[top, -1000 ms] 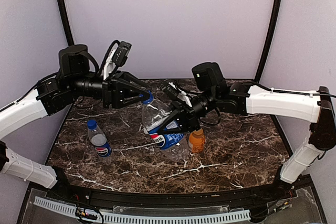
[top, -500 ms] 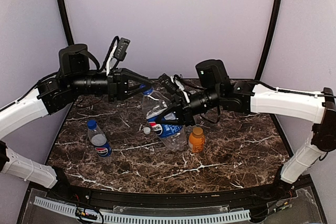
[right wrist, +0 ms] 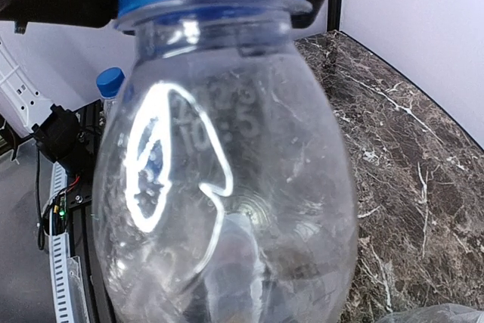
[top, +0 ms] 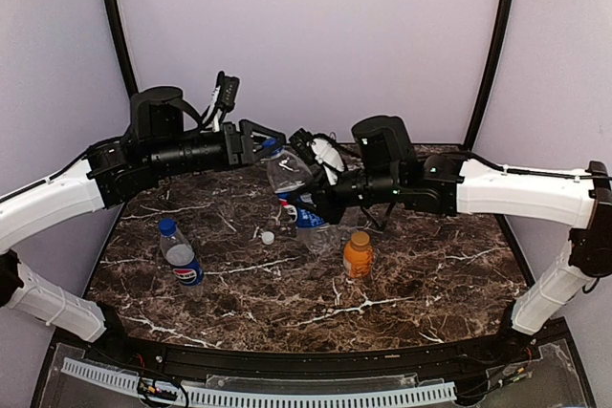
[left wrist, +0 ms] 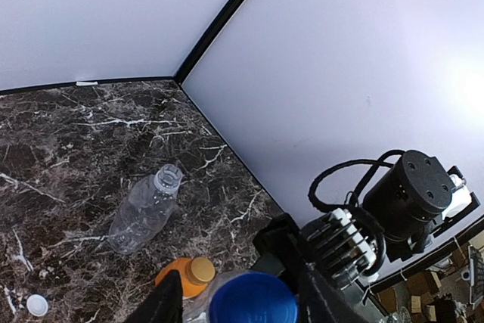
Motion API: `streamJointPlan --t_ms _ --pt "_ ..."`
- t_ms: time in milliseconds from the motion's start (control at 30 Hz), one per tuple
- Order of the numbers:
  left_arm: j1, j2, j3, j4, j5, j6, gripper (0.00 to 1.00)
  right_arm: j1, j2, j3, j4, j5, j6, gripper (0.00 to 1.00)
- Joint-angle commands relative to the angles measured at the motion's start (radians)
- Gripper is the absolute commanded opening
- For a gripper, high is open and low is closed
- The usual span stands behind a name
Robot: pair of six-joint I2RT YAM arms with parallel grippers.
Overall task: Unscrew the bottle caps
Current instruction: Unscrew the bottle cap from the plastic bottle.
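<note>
Marble tabletop [top: 430,274] lies below the work. Blue cap [left wrist: 253,298] sits on the Pepsi bottle [top: 292,188], held tilted aloft with its neck offered to the left gripper [top: 266,140], whose fingers [left wrist: 160,312] flank the cap, parted, judged ready for a turn. Right gripper [top: 304,205] is clamped on the bottle body as anchor. Orange bottle [top: 358,255] stands capped; a white cap [top: 268,236] lies loose.

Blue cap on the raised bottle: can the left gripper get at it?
Likely yes: the left gripper straddles the blue cap, nothing between, while the right gripper holds the bottle.
</note>
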Motion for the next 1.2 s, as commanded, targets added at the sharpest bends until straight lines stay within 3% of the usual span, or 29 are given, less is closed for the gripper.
streamJointPlan --t_ms 0,200,467,700,1167 --pt "0.001 -0.040 -0.005 0.065 0.027 0.032 0.64 0.009 -0.048 -0.015 0.055 -0.024 -0.040 0.06" --pt "0.035 -0.126 -0.046 0.110 0.173 0.142 0.84 -0.028 -0.073 -0.034 0.031 -0.236 -0.078 0.05" --pt "0.048 -0.153 -0.034 0.098 0.479 0.291 0.86 -0.067 -0.084 -0.031 0.025 -0.643 -0.095 0.06" --pt "0.049 -0.087 -0.045 0.222 0.681 0.290 0.81 -0.072 -0.026 0.011 0.017 -0.817 -0.083 0.07" --pt "0.046 -0.010 -0.057 0.317 0.752 0.217 0.58 -0.073 0.019 0.017 0.057 -0.844 -0.054 0.06"
